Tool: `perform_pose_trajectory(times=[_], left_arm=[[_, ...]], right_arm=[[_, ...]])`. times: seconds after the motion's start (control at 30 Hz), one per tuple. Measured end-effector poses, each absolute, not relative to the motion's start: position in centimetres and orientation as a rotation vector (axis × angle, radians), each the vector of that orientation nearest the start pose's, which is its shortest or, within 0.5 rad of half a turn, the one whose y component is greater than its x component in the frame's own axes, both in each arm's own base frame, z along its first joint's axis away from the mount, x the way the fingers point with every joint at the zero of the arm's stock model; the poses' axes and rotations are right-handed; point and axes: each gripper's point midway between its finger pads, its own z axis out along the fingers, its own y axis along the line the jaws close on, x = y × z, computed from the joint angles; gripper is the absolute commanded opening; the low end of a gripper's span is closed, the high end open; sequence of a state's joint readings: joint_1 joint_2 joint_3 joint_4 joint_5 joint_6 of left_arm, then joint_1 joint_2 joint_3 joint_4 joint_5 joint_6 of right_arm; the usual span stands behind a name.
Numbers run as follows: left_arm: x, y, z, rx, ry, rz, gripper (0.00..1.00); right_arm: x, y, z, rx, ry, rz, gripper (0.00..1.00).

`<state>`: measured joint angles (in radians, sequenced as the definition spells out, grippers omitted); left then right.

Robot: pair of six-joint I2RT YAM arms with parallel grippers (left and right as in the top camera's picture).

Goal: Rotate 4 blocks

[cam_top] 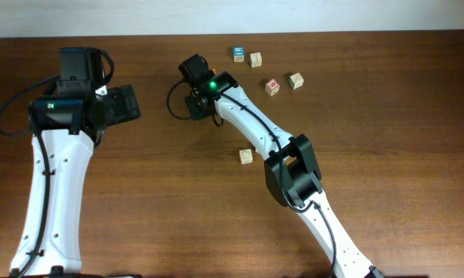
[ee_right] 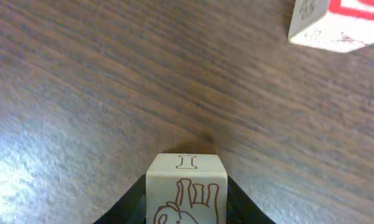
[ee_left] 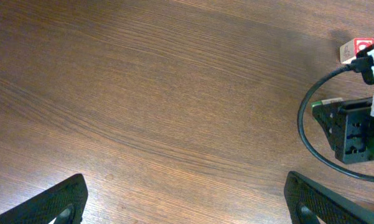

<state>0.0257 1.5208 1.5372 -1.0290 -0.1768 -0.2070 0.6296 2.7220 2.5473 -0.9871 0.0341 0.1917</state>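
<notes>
Right wrist view: the right gripper (ee_right: 187, 210) clasps a pale block (ee_right: 187, 180) by both sides, close to the table (ee_right: 81, 93). The left gripper (ee_left: 187, 202) hangs with its jaws spread wide, well apart from it.

We're looking at what reads as a robotics lab bench. A dark wood-grain table (cam_top: 386, 193) fills the picture, with a plain pale strip (cam_top: 332, 15) running beyond its far edge. Two white-and-black robot arms reach across it, the left arm (cam_top: 58, 170) and the right arm (cam_top: 247, 123). A black cable (ee_left: 300, 124) loops loose by the hardware, and a green light (cam_top: 213, 85) glows on the right arm. The props are small wooden blocks (cam_top: 255, 59) with printed faces, scattered over the tabletop like test pieces.
</notes>
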Motion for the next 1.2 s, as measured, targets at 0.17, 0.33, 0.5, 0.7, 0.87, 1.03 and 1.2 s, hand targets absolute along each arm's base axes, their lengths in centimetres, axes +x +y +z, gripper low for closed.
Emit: perform_pose_trajectory(times=[0.17,0.33,0.5,0.7,0.87,1.03,1.2], left_arm=[[37.9,4.0,23.5,-0.363,2.542,0.16,1.0],[37.9,4.0,23.5,-0.363,2.542,0.16,0.99],[37.9,4.0,23.5,-0.363,2.542,0.16,0.99],[37.9,4.0,23.5,-0.363,2.538,0.159,1.0],[38.3,3.7,26.0,-0.351,2.498,0.148,0.96],[36.2,2.0,29.1,-0.348,2.49,0.11,0.84],[34.4,2.1,28.1,-0.449,2.556,0.098,0.84]], right_arm=[[45.6,34.1,1.1,-0.537,2.89,0.204,0.25],[39.9,32.0,1.4,-0.453,3.165,0.202,0.24],[34.9,29.2,1.7,-0.413,3.408,0.076,0.45],[35.3,29.2,1.9,-0.409,3.394,0.08,0.82],[40.9,29.5,11.4,-0.35,3.074,0.295,0.72],[38.5,24.0,34.5,-0.282,2.555,0.507,0.63],[32.7,15.6,42.4,-0.124,2.4,0.43,0.63]])
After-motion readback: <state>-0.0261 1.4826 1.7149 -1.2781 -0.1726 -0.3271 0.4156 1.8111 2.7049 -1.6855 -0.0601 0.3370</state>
